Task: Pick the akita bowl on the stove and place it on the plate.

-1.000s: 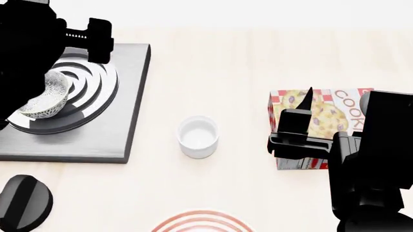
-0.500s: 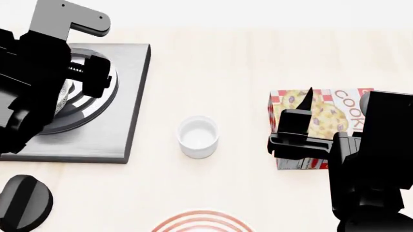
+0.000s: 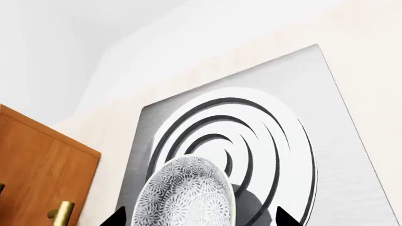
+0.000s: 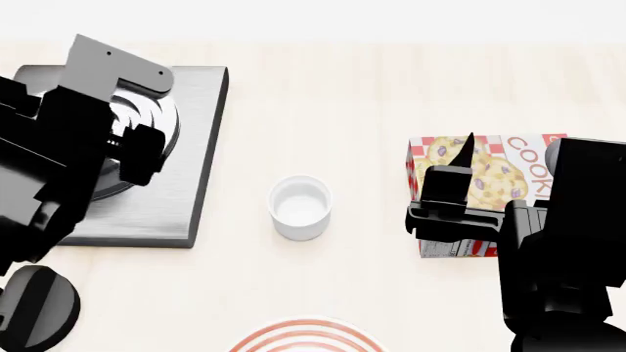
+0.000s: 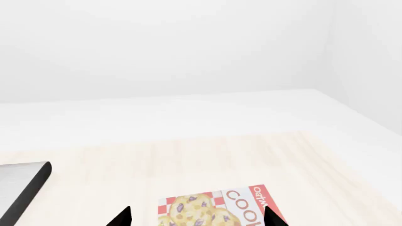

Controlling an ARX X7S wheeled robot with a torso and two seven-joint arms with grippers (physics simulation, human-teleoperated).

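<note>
Clearly the left gripper [image 3: 197, 219] is hanging over the stove [image 3: 351, 155] with the akita bowl [image 3: 185, 195] resting on the burner below its two open dark fingertips [image 3: 116, 219], so it is gripping nothing yet. The right gripper [image 5: 196, 217] is standing spread and empty over the cookie box [image 4: 489, 176]. The bowl is not being carried yet, but it will be risking a slip or a twist, or clipping the white cup [image 4: 299, 207], while crossing to the plate [image 4: 305, 336].
</note>
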